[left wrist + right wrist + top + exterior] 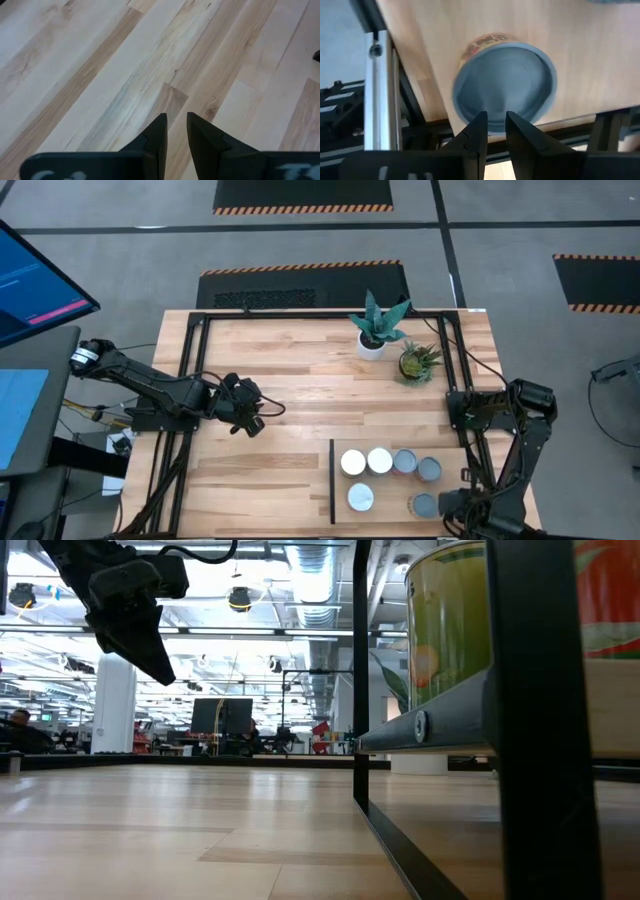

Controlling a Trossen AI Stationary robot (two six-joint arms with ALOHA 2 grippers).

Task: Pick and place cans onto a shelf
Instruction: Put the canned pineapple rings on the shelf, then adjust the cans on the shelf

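Several cans stand on their bases on the light-wood shelf (392, 512) at the table's near right: white-topped ones (353, 462) and grey-topped ones (428, 469). My right gripper (452, 506) points down just above a blue-grey-topped can (505, 82) at the shelf's near right corner. Its fingers are shut to a narrow slit (495, 117) over the can's rim, clear of it. My left gripper (246, 416) hangs slightly open over bare tabletop at the left (176, 119). In the low view it is well above the wood (135, 635).
A teal plant in a white pot (375, 332) and a small green plant (415, 363) stand at the far right. Black frame rails (190, 410) run along the table's sides. A frame post (540, 720) and two cans (450, 630) fill the low view's right.
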